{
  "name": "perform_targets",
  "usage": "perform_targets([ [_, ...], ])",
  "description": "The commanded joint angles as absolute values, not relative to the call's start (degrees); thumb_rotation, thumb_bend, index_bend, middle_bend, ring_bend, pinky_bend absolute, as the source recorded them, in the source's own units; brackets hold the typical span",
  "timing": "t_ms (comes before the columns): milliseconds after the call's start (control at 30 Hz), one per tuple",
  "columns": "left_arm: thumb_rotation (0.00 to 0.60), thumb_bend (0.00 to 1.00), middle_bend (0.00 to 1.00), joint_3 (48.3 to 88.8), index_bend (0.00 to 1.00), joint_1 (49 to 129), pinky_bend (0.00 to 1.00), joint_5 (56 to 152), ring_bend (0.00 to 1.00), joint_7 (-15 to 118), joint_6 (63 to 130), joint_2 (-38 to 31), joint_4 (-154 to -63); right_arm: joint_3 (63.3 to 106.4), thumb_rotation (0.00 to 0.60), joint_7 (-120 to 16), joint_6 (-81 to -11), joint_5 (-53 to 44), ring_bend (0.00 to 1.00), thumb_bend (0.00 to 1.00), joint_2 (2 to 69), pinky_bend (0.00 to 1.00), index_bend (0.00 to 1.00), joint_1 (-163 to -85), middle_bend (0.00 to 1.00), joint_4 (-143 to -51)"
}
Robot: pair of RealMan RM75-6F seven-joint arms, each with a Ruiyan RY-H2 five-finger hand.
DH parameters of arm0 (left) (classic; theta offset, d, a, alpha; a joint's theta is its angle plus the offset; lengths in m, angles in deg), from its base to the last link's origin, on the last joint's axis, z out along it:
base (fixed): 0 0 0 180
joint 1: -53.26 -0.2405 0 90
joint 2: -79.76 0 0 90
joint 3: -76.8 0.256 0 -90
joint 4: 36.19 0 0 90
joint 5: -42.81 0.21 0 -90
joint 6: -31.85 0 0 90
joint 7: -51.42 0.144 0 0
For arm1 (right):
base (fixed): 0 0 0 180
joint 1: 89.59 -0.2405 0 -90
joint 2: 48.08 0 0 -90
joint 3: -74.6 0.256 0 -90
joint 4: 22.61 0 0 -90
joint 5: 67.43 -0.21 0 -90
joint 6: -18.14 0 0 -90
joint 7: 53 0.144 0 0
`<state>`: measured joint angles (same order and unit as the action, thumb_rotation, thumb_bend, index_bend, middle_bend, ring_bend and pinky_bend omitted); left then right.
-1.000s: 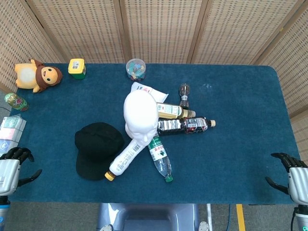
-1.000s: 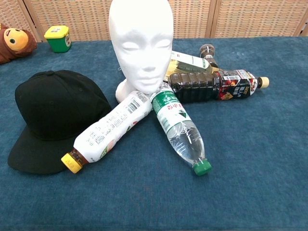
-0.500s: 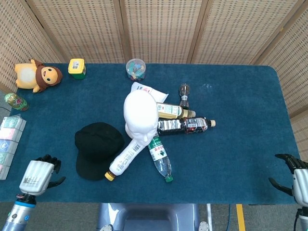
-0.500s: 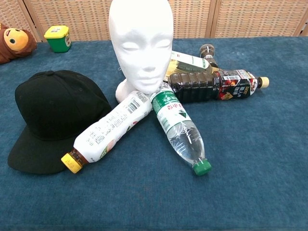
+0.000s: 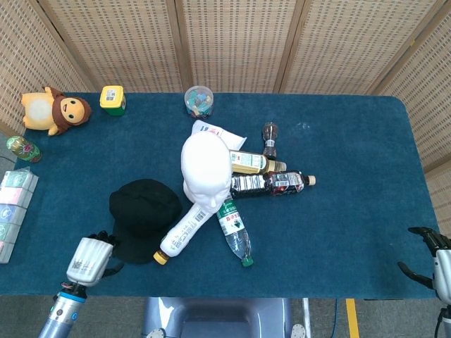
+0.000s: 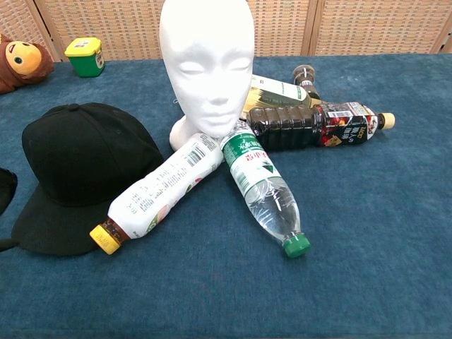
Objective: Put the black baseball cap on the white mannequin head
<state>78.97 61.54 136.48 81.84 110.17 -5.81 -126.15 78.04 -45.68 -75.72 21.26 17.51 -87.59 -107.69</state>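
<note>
Beside the black baseball cap's [image 5: 144, 218] brim, left hand [image 5: 90, 258] hovering, grip impossible to tell. Far right, right hand [image 5: 435, 259] spread, holding nothing. White mannequin head [image 5: 206, 167] upright, bare.

Left hand [image 5: 90, 259]: light grey, boxy back plate bearing small dark printed markings; black fingers [image 5: 104, 239]. Wrist below is a silver cylinder joined to a blue-grey forearm section. Right hand [image 5: 438, 264]: pale grey body at the frame edge, with slim black fingers [image 5: 421, 231].
</note>
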Motion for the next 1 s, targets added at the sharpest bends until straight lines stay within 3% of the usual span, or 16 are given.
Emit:
perform_targets([
  [33, 0.600, 0.11, 0.60, 79.4, 0.66, 61.8, 0.65, 136.5, 0.44, 83.4, 109.5, -8.6, -124.2, 78.1, 0.600, -45.5, -75.8, 21.1, 0.41, 0.11, 17.5, 0.42, 0.30, -87.5, 0.36, -107.5],
  [1000, 0.600, 0.11, 0.60, 79.0, 0.66, 61.8, 0.65, 134.9, 0.44, 86.0, 110.6, -18.2, -115.2, 78.3, 0.600, -43.9, -75.8, 19.8, 0.41, 0.11, 17.7, 0.42, 0.30, -86.3, 0.36, -105.8],
])
